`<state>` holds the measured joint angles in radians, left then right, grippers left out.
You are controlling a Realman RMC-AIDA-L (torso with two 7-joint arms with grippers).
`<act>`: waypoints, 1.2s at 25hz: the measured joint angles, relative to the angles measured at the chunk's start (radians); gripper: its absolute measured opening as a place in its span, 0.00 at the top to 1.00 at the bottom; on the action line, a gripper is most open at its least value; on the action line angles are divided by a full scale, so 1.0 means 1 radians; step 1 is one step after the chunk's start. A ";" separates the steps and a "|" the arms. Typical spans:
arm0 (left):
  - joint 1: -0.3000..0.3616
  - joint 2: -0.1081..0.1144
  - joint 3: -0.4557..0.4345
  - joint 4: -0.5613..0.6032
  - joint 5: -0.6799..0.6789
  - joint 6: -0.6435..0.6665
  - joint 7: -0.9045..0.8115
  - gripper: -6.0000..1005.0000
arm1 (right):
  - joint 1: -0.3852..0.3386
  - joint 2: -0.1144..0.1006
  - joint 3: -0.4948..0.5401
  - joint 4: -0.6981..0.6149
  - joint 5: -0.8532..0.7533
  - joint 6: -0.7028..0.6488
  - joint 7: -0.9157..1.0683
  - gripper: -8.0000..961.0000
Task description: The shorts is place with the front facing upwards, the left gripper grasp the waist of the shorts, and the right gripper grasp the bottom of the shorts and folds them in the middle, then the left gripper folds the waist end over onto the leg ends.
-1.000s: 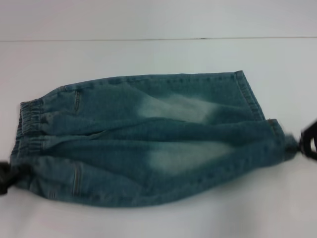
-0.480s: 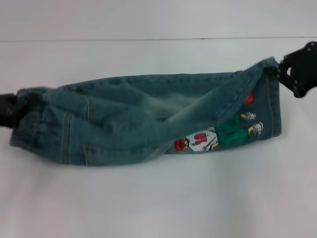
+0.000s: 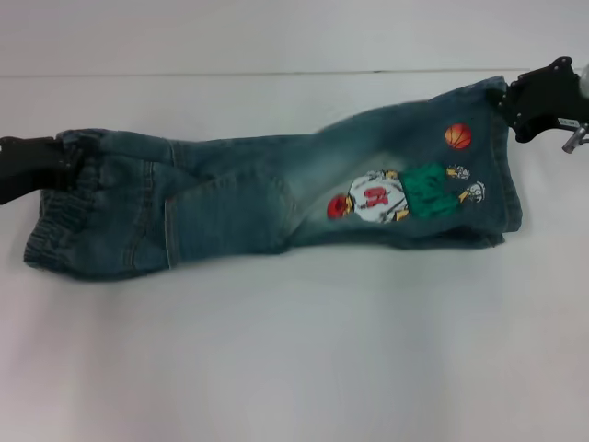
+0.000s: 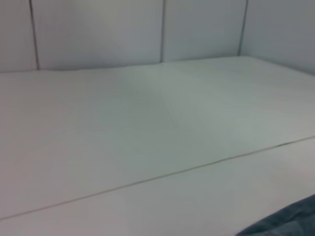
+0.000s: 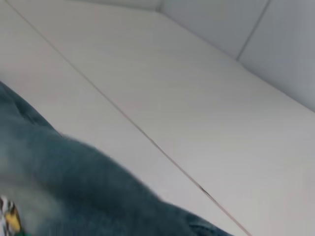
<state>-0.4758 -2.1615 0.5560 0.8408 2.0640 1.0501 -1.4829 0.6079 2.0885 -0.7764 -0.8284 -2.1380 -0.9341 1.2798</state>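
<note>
The left gripper reaches in low at the table's left edge, jaws clamping the shorts' waistband. The right gripper pinches the hem near the far right corner. The cartoon figure's shirt shows unreadable red marks.

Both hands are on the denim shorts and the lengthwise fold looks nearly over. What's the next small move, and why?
Probably lower both ends to the table and let go. The shorts are already doubled lengthwise, cartoon print up, but the right hand holds the leg-hem corner raised and the left hand holds the waist, so the far edge is not flat yet.
</note>
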 joint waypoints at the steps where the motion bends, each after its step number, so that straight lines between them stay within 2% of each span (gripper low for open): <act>1: -0.001 -0.001 0.006 -0.001 0.000 -0.019 0.000 0.95 | 0.003 0.000 -0.003 0.013 0.000 0.020 -0.008 0.98; 6: 0.000 -0.003 0.007 -0.003 -0.009 -0.095 0.002 0.95 | 0.008 0.000 -0.008 0.057 0.022 0.085 -0.057 0.98; 15: 0.006 0.002 0.010 -0.010 -0.006 -0.192 0.019 0.95 | 0.026 -0.001 -0.014 0.103 0.066 0.105 -0.120 0.98; 20: 0.007 0.002 0.016 -0.015 0.000 -0.193 0.027 0.95 | 0.030 0.000 -0.031 0.114 0.063 0.112 -0.123 0.98; 25: 0.026 -0.003 0.073 0.004 0.052 -0.176 0.020 0.95 | 0.009 0.002 -0.075 0.107 0.055 0.133 -0.084 0.98; 29: 0.031 -0.004 0.076 0.012 0.069 -0.175 0.002 0.94 | -0.001 0.003 -0.078 0.107 0.043 0.171 -0.077 0.89; 30: 0.032 -0.004 0.076 0.015 0.079 -0.175 -0.003 0.90 | -0.006 0.003 -0.078 0.107 0.041 0.181 -0.077 0.86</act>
<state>-0.4439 -2.1659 0.6319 0.8557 2.1429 0.8748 -1.4856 0.6017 2.0915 -0.8542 -0.7210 -2.0968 -0.7533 1.2028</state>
